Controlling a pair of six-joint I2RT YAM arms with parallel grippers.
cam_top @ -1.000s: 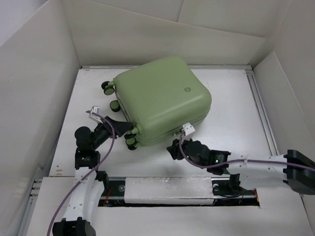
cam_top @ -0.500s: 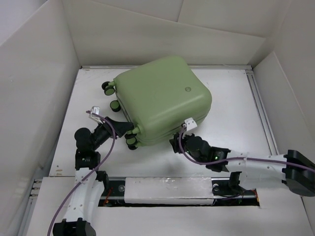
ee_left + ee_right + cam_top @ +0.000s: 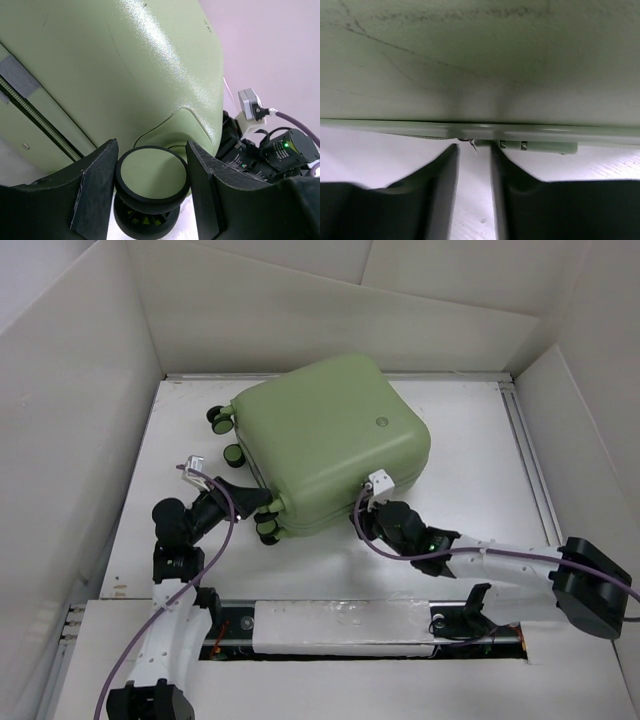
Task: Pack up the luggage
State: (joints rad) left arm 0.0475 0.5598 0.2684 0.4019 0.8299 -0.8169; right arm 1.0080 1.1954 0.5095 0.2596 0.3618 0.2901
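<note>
Zipper pull (image 3: pixel 471 144) on the suitcase's (image 3: pixel 325 440) near seam lay just ahead of the slightly parted, empty right gripper (image 3: pixel 475 151); left gripper (image 3: pixel 152 150) clamped the suitcase's near-left wheel (image 3: pixel 151 175).

No readable text anywhere, round badge (image 3: pixel 380 421) on the luggage (image 3: pixel 320 430) shell too small to read

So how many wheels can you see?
4 wheels on the suitcase: two along its far left edge, two at its near left corner, one of those between the left fingers. More may be hidden underneath.
</note>
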